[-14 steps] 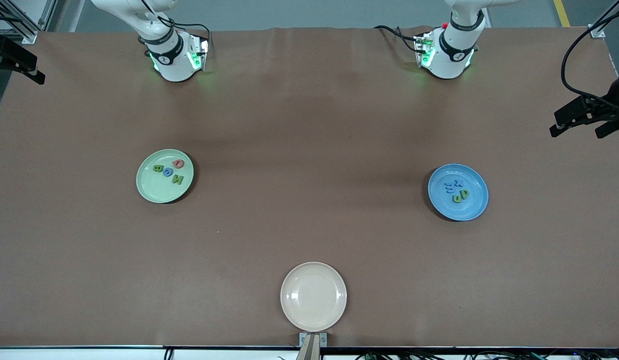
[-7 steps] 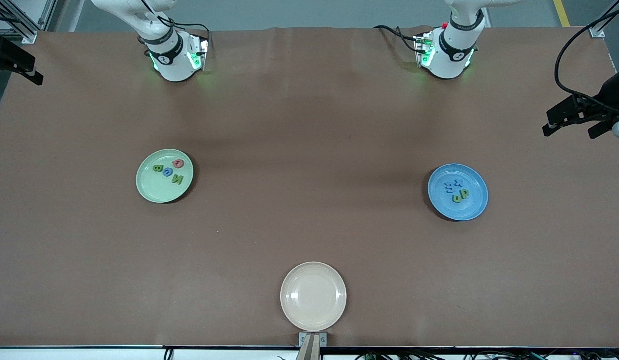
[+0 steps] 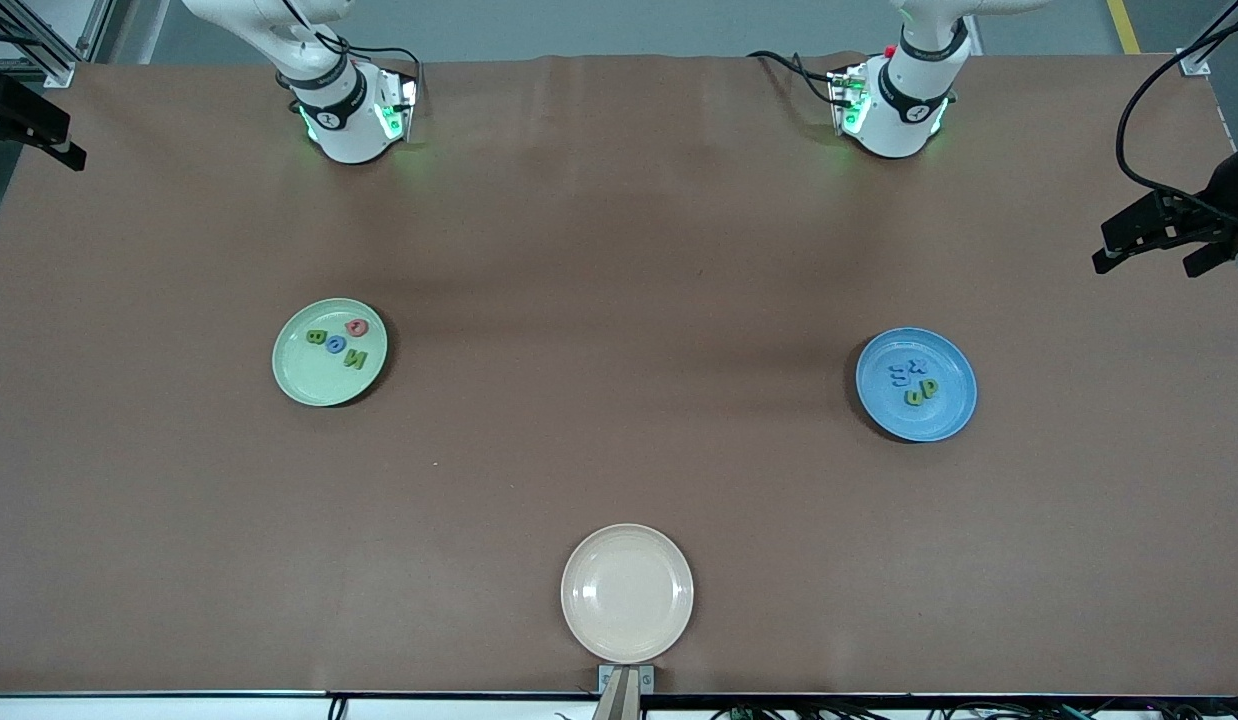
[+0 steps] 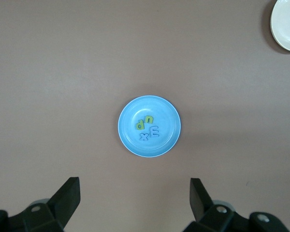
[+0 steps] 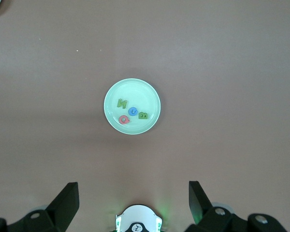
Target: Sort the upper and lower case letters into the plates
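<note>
While both arms wait pulled back high, the only thing that has changed over the last second is a small drift of the left gripper (image 4: 135, 191) at its end of the table; nothing on the table has moved, so you can judge the sorting done. Starting at the right arm's end: the right gripper (image 5: 134, 193) hangs above that end edge with its jaws spread wide and nothing between them. The green plate (image 3: 319, 387) sits toward that end, midway between the base edge and the camera edge, and holds four chunky letters: a red one (image 3: 356, 327), a blue O (image 3: 336, 345), a green B (image 3: 315, 337) and a green N (image 3: 355, 359). At the middle of the camera edge you have the cream plate (image 3: 627, 600), with no letters on it. Toward the left arm's end lies the blue plate (image 3: 934, 420) with two blue letters (image 3: 897, 375) and two green ones (image 3: 921, 392) bunched at its centre. The left gripper is over that end edge, equally wide and holding nothing. All three plates look like smooth, shallow round plastic; the letters look blocky and matte, and the table cover is dull brown.
</note>
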